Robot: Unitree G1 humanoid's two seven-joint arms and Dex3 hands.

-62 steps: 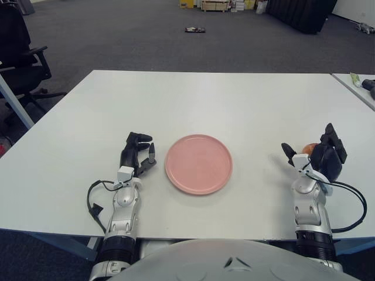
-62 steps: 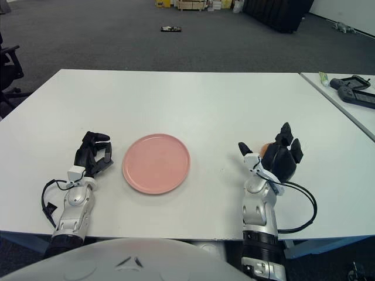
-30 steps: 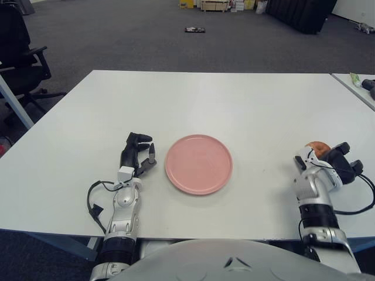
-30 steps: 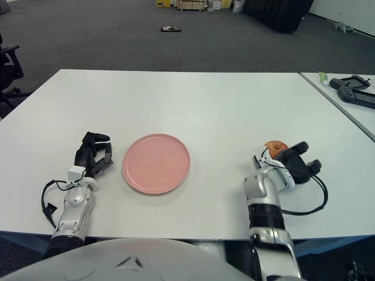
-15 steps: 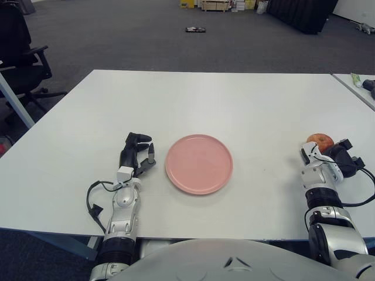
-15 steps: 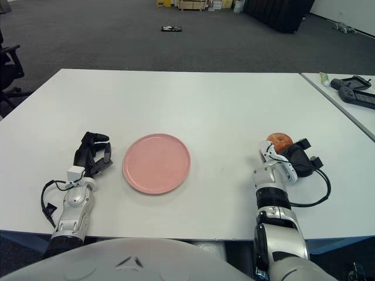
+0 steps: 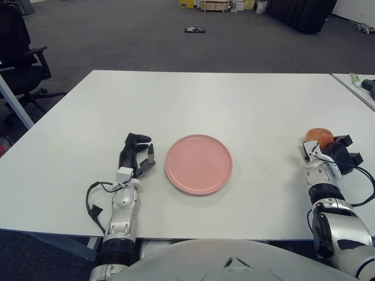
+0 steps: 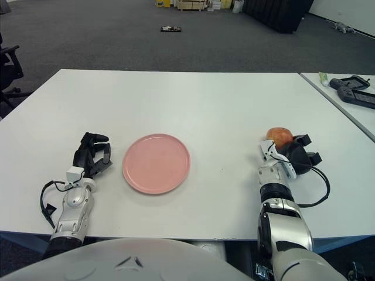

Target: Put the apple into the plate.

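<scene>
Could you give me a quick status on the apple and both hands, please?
Right hand shut on apple. Left hand parked left of plate. Path clear.

The place looks like an open office or a robotics lab hall. A wide grey carpet floor (image 7: pixel 146 35) spreads behind the white table (image 7: pixel 205 99), a black office chair (image 7: pixel 20 50) on wheels stands at the left, cardboard boxes (image 7: pixel 214 5) are stacked far at the back, and a second white table (image 8: pixel 345 102) at the right carries a black device (image 8: pixel 353 91).
</scene>
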